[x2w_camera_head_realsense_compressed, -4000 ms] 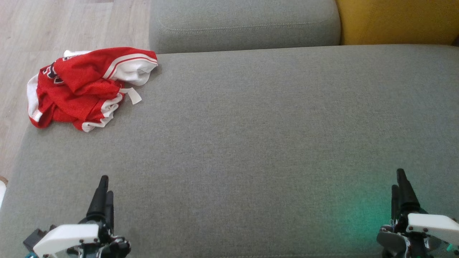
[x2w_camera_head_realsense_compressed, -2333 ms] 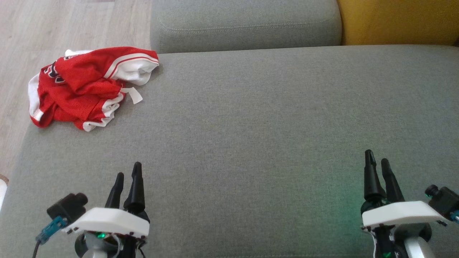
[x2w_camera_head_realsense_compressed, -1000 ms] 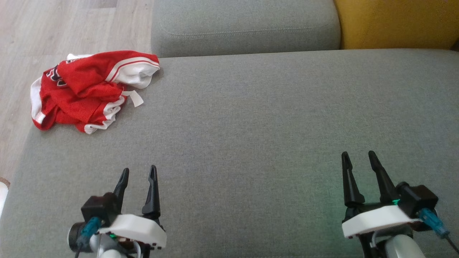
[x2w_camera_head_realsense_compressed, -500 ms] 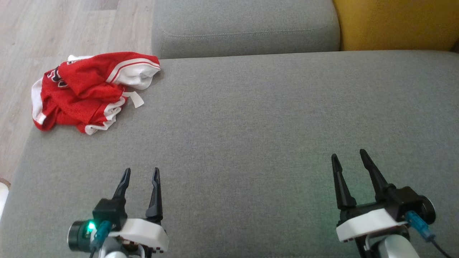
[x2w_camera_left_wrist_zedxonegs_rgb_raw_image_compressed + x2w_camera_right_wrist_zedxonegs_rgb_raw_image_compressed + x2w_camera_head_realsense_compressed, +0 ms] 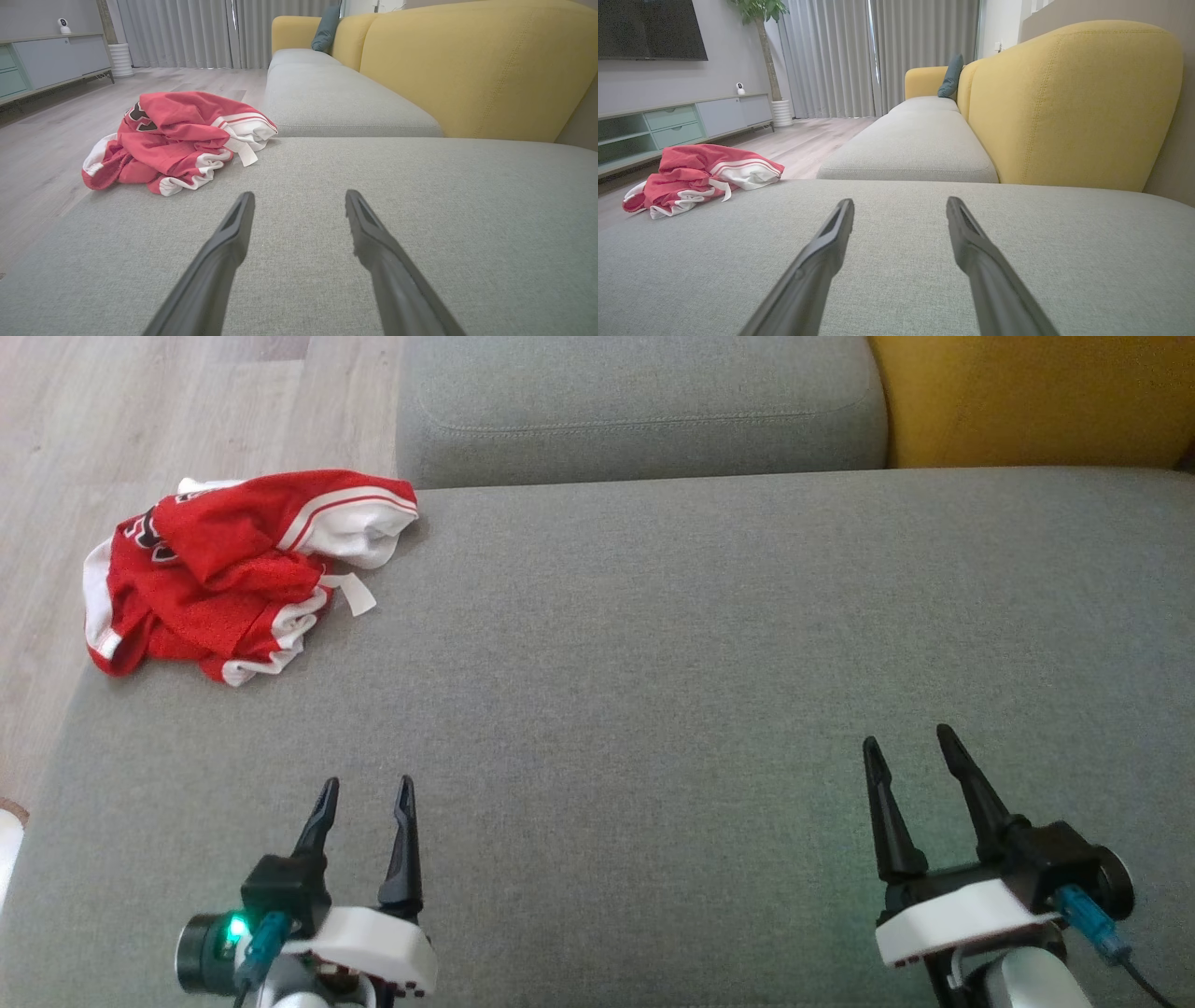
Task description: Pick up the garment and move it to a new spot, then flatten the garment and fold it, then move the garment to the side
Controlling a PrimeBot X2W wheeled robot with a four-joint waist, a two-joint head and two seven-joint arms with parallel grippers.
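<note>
Red garment point(image 5: 233, 574) crumpled on the grey sofa point(image 5: 653, 663).
It lies bunched at the seat's far left corner, by the edge. The left tool point(image 5: 366, 789) and right tool point(image 5: 907, 739) hover over the near part, well apart from the garment, each with fingers spread and gripping nothing.

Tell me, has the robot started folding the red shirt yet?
Not yet. Nothing looks done: the red garment lies crumpled at the far left corner of the grey cushion. Both the left gripper and right gripper are open and empty, apart from it. Picking up, moving, flattening, folding and setting aside are all left.
</note>
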